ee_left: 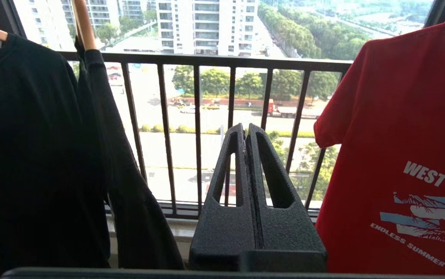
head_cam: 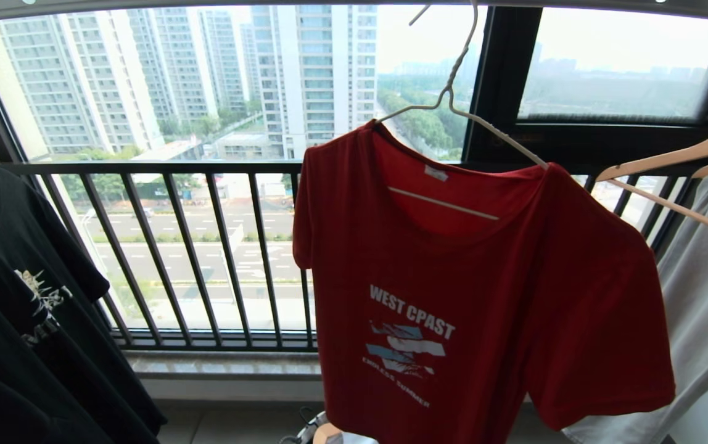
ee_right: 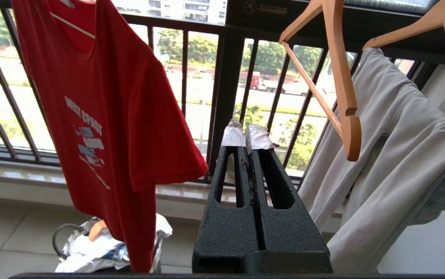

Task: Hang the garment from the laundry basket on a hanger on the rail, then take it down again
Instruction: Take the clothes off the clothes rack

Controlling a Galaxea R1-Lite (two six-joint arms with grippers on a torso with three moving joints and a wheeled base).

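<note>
While closed with nothing between the fingers, left gripper (ee_left: pixel 246 130) held between black T-shirt (ee_left: pixel 32 155) and red garment (head_cam: pixel 452 296), clear of both, aimed at window railing (head_cam: pixel 206 246). Right gripper (ee_right: pixel 246 135) likewise clenched on nothing, taped fingertips (ee_right: pixel 233 136) pressed together, set between garment and pale grey garment (ee_right: pixel 393 155), touching neither. Below, laundry basket (ee_right: pixel 67 242) on floor tiles, partly hidden behind garment hem, white items inside. Garment hung on white wire hanger (head_cam: pixel 452 105), tilted, one shoulder lower; hanger hook reaching up toward rail (head_cam: pixel 354 5) at top edge of head view, contact point not visible. Empty wooden hanger (ee_right: pixel 335 77) beside grey garment. Beyond railing: road, trees, tower blocks.
</note>
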